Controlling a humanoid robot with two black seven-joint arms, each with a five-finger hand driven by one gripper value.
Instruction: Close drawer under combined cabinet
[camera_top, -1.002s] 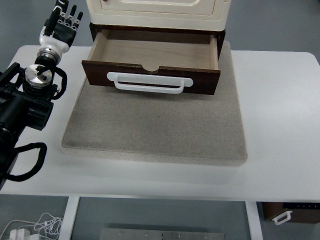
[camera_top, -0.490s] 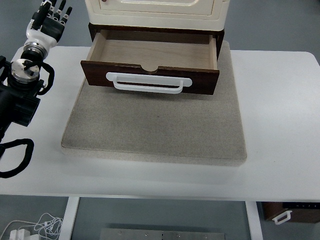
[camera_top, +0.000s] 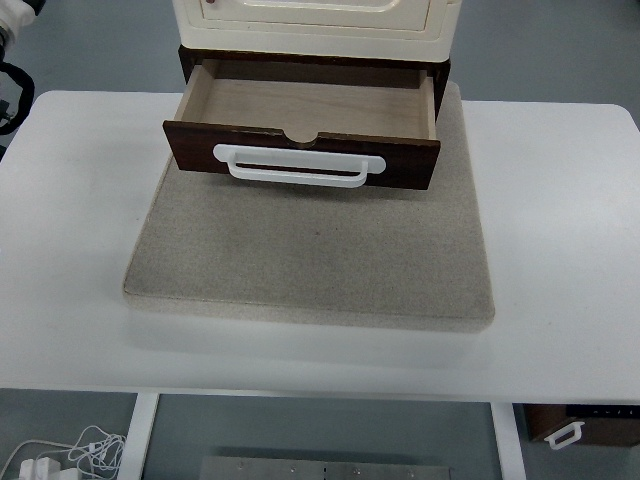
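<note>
The dark brown drawer (camera_top: 300, 150) under the cream cabinet (camera_top: 312, 22) stands pulled out toward me. Its light wooden inside (camera_top: 305, 103) holds nothing. A white bar handle (camera_top: 298, 165) runs across its front. Cabinet and drawer rest on a grey mat (camera_top: 310, 250). Of my left arm only a sliver (camera_top: 8, 85), a white part and a black cable loop, shows at the top left edge; its hand is out of the picture. My right arm does not show.
The mat lies on a white table (camera_top: 560, 250). Below the table's front right corner sits a small dark box with a white handle (camera_top: 565, 432). White cables (camera_top: 60, 455) lie on the floor at the bottom left.
My left arm has drawn back up and to the left, off the table and almost out of the picture. The drawer has not moved.
</note>
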